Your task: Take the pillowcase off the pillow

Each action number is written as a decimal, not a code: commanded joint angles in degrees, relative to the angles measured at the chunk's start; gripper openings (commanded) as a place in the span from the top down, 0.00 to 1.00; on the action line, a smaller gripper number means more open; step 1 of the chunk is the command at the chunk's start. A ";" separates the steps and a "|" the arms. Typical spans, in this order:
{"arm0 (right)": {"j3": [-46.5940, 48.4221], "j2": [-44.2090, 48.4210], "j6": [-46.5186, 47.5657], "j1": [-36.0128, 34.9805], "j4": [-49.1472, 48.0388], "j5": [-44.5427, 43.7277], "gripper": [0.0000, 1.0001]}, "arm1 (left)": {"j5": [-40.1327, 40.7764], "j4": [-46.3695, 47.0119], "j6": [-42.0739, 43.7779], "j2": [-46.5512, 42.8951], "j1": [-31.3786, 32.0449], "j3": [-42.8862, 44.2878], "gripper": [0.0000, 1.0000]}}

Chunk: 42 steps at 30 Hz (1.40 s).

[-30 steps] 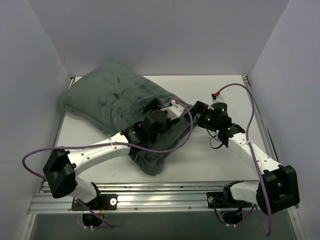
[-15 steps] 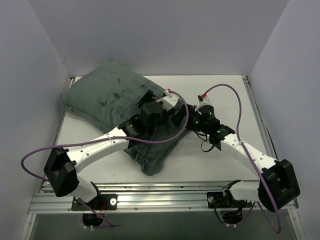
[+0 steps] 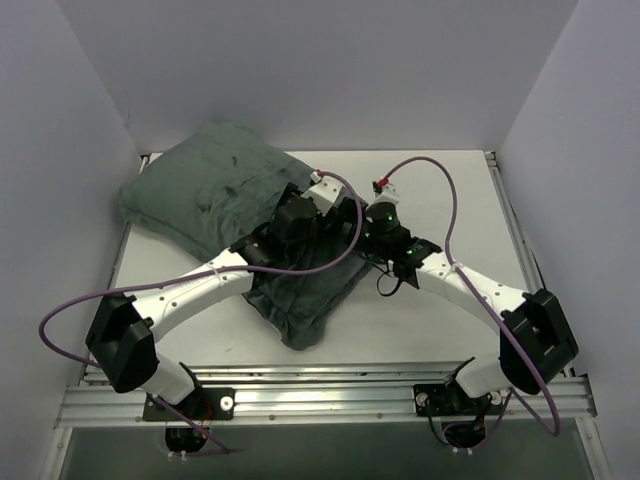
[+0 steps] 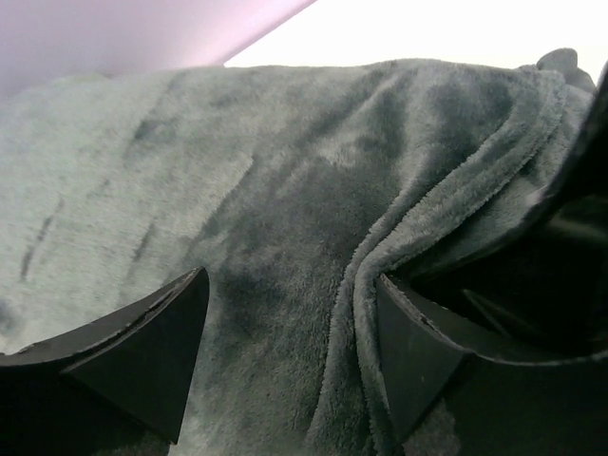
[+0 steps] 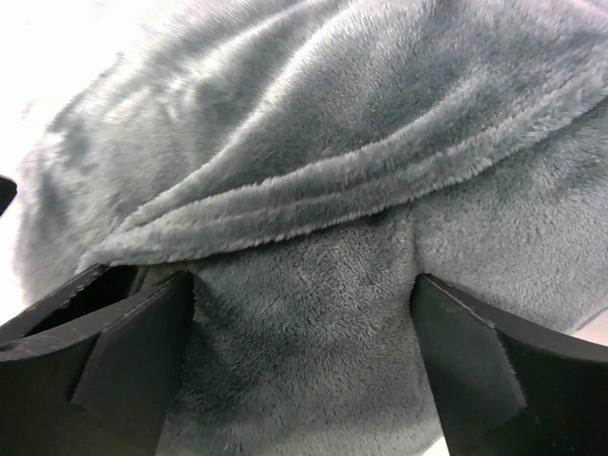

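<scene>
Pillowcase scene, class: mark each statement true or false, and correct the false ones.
1. The pillowcase shows its grey-green side in the top view. True.
2. A bare white pillow lies beside it. False: only the plump, filled pillowcase shows.
3. The left pincer and the right pincer are both open, with cloth between their fingers. True.
4. The right pincer is at the pillowcase's far-left corner. False: it is at the right edge, close to the left pincer.
</scene>
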<state>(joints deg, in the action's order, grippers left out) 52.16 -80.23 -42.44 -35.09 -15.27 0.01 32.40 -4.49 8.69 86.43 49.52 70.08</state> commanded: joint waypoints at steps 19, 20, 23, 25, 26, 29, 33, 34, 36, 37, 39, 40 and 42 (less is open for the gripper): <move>-19.62 9.11 -2.83 13.46 7.44 -3.71 1.00 | 2.66 -9.48 -20.54 -2.06 -11.98 -5.31 0.73; -20.69 9.91 -3.09 15.65 7.88 -1.88 1.00 | 2.75 -9.83 -20.99 -2.23 -12.42 -5.31 0.74; -25.17 12.90 -4.32 19.08 8.50 1.72 1.00 | 3.10 -10.89 -22.05 -2.50 -13.83 -5.31 0.76; -27.63 14.22 -5.02 23.91 8.41 5.16 1.00 | 3.72 -12.29 -23.01 -2.32 -14.53 -5.22 0.79; -30.16 14.31 -5.20 26.10 8.32 6.31 1.00 | 4.16 -12.82 -23.54 -2.32 -15.32 -5.22 0.80; -34.91 12.30 -4.15 37.61 5.17 14.21 1.00 | 4.16 -14.84 -26.08 -3.11 -17.08 -5.75 0.86; -33.90 0.71 -0.64 44.32 -1.25 21.87 1.00 | 2.06 -16.34 -28.29 -5.04 -19.10 -7.24 0.89; -32.49 -1.06 0.24 42.93 -1.26 23.79 1.00 | -0.04 -16.51 -28.29 -5.31 -19.11 -7.50 0.89; -28.46 -3.18 2.26 40.64 -0.29 24.25 1.00 | -2.59 -16.25 -28.20 -6.45 -18.76 -8.38 0.89; -27.39 -3.01 2.62 38.28 -0.29 24.25 1.00 | -5.22 -16.08 -28.20 -6.89 -18.67 -8.82 0.89; -25.19 -1.09 3.49 36.24 0.49 23.98 1.00 | -7.52 -15.46 -28.20 -8.03 -18.23 -10.13 0.89; -22.83 -0.20 3.76 35.45 1.20 23.64 0.99 | -9.27 -15.20 -28.20 -8.38 -17.79 -10.58 0.89; -20.18 3.12 4.55 33.16 5.04 20.66 0.91 | -9.99 -14.93 -28.29 -9.00 -17.35 -11.46 0.89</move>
<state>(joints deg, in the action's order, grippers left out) 29.71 -79.90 -44.62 -1.28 -22.50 34.54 15.25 -10.41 -22.13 79.35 35.62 61.36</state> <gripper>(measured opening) 0.072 0.121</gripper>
